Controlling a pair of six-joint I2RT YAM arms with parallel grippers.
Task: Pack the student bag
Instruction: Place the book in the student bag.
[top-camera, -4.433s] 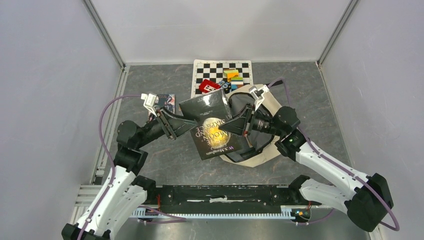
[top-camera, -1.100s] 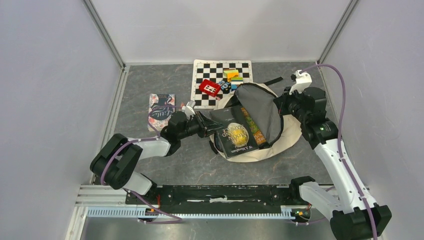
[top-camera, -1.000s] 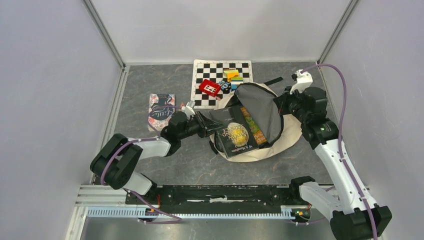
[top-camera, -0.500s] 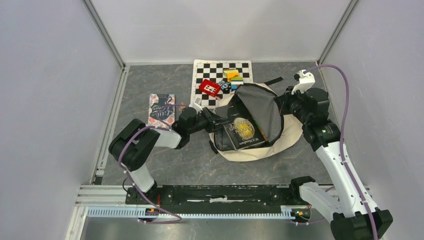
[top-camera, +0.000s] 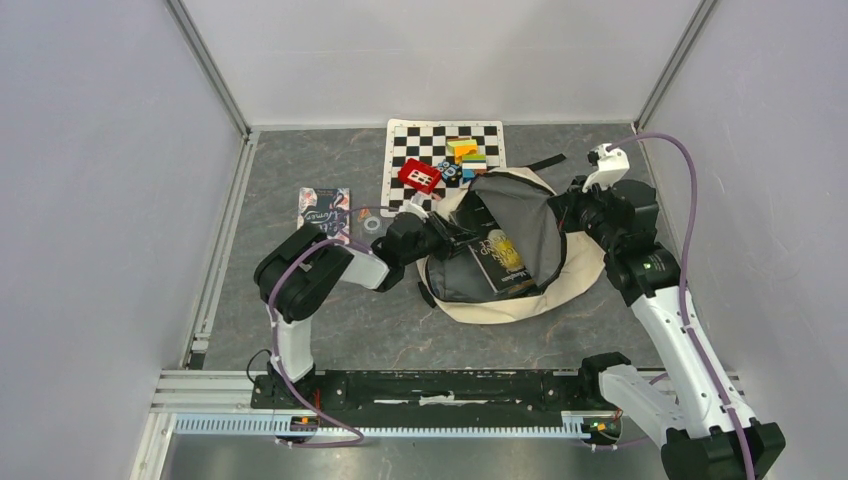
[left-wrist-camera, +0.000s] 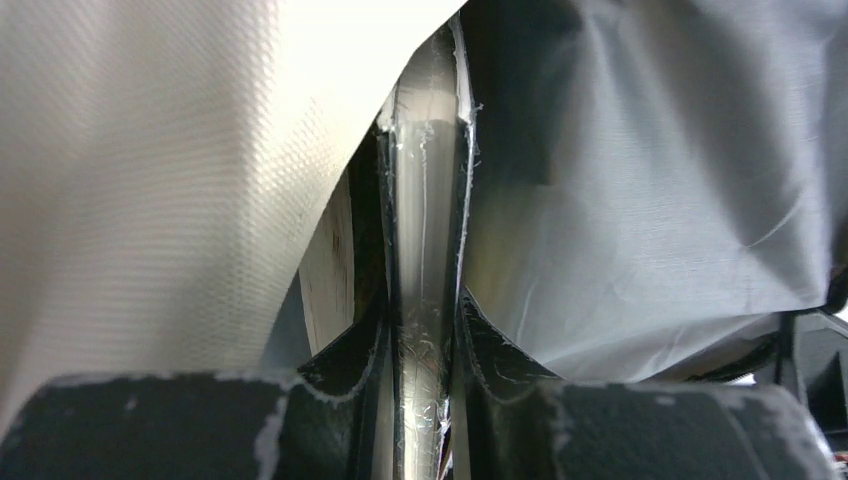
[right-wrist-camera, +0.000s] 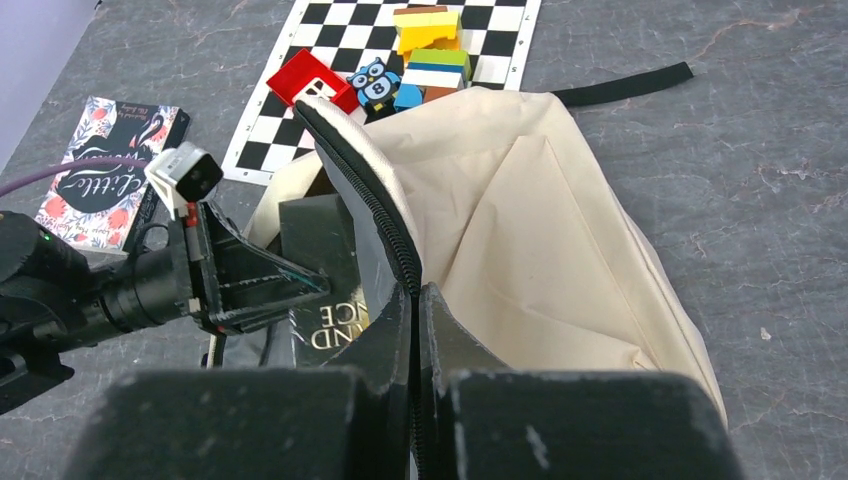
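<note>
1. While it sags on the grey counter (top-camera: 300, 300), the student bag (top-camera: 520, 300) has its mouth gaping toward the left arm, with the cream shell underneath and the grey lining showing inside.
2. It lies right of the counter's middle, just in front of a checkered mat (top-camera: 420, 140), and its far edge overlaps the mat's near corner.
3. The right gripper (top-camera: 562, 206) is pressed together on the black zipper rim of the upper flap, holding that flap raised off the lower shell.
4. The left gripper (top-camera: 447, 233) pinches the edge of a black book (top-camera: 500, 255), jaws close on either side of it. The book sits slanted and partly inside the mouth, with a gold disc and pale lettering showing on its cover.
5. From the left wrist, the book's edge runs straight up between the fingers (left-wrist-camera: 350, 370) — grey lining to its right, pale fabric to its left.
6. On the mat sit a red block (top-camera: 419, 176), an owl tile (right-wrist-camera: 376, 85) and stacked coloured blocks (top-camera: 465, 155).
7. A floral-covered book (top-camera: 325, 210) lies flat left of the mat, well apart from the bag.
</note>
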